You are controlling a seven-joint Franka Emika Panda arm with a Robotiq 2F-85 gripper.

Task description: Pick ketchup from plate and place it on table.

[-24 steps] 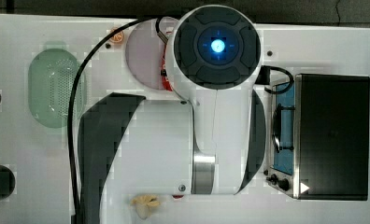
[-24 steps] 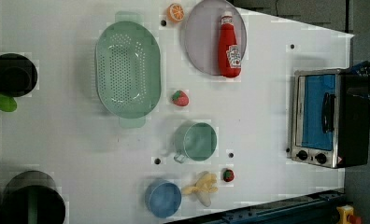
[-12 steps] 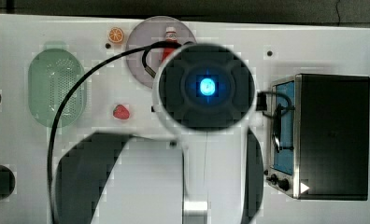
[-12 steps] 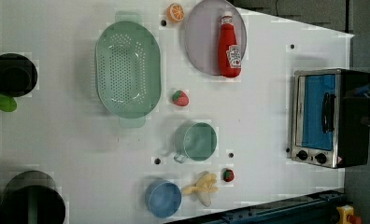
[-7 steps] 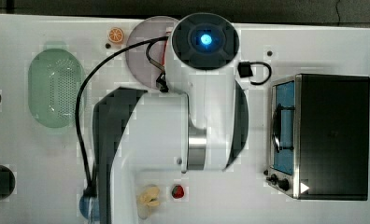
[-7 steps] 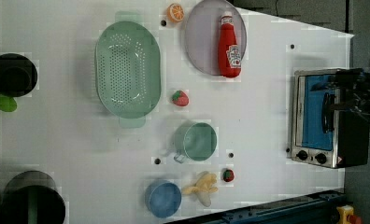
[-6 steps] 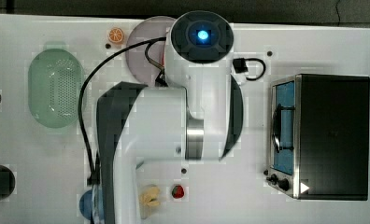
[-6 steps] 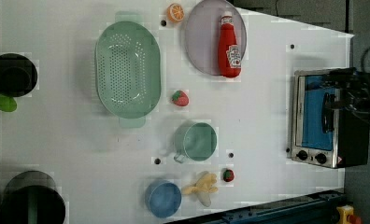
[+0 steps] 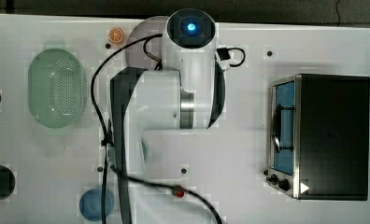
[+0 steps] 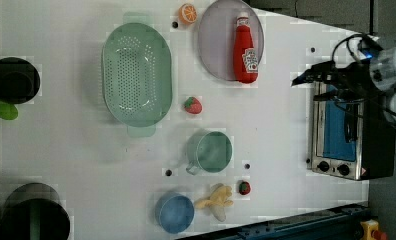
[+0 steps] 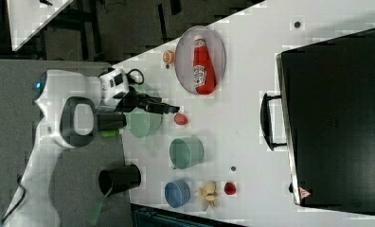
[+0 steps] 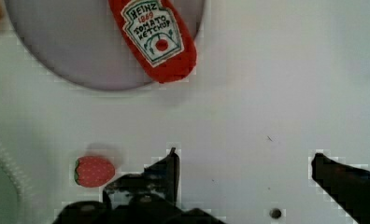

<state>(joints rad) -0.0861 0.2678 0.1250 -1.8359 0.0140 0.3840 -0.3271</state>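
Ketchup [image 10: 246, 50] hasn't budged, lying flat on the plate [image 10: 213, 45] at the tabletop [image 10: 281, 120] far edge, but the arm's swung in over the last second, so the wide-open, empty gripper [image 12: 244, 168] hovers just short, grab not started.

The white arm [image 9: 164, 107] is bent at the elbow, with its blue-lit joint on top. The gripper [image 12: 244, 163] hangs in the air, its two dark fingers [image 12: 167, 170] spread wide apart and holding nothing.
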